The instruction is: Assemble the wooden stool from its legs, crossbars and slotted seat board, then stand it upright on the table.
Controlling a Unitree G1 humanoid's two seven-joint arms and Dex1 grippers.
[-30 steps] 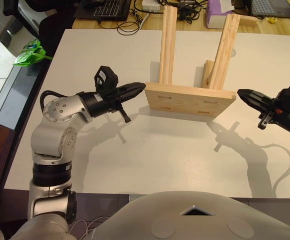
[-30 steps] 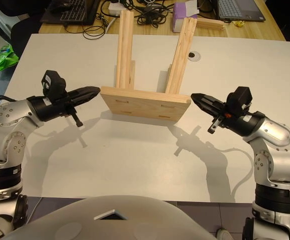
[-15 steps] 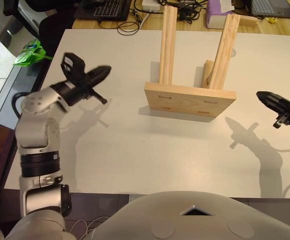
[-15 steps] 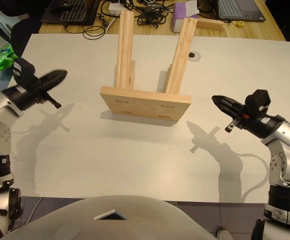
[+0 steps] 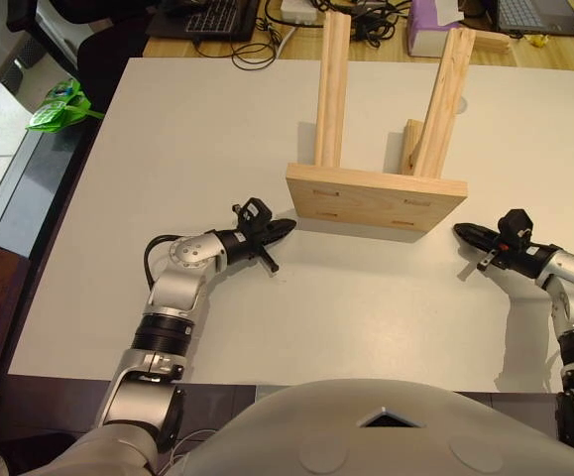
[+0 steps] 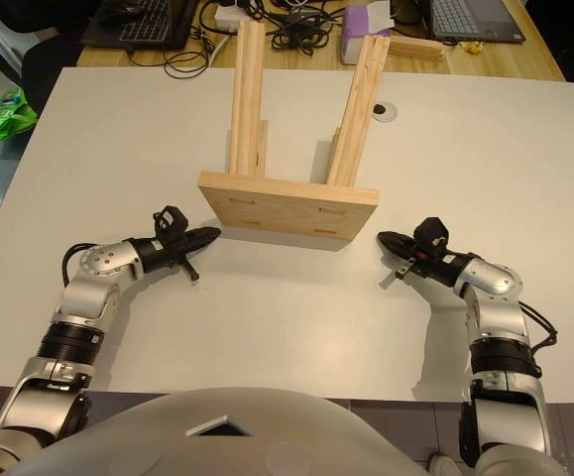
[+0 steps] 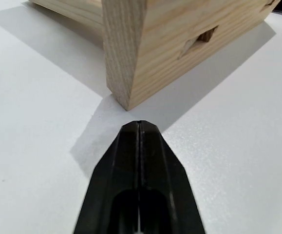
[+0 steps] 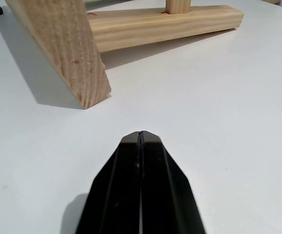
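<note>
The wooden stool lies on its side on the white table [image 5: 296, 307]. Its slotted seat board [image 5: 376, 198] stands on edge facing me. Four legs [image 5: 332, 84] run back from it, two above and two below. My left gripper [image 5: 285, 227] is shut and low over the table, its tip just short of the seat board's left lower corner [image 7: 123, 92]. On the other side my right gripper [image 5: 460, 232] is shut too, close to the table, a little off the board's right lower corner [image 8: 89, 92]. Neither touches the stool.
Behind the table's far edge a wooden desk carries a keyboard [image 5: 212, 15], tangled cables, a purple box [image 5: 433, 25] and a laptop [image 5: 539, 12]. A green bag [image 5: 57, 107] lies off the table's left side. Bare table spreads in front of the stool.
Both arms swung out and away from the seat board half a second ago. They have come back in, lower over the table, tips near the board's bottom corners. The stool has not moved.
</note>
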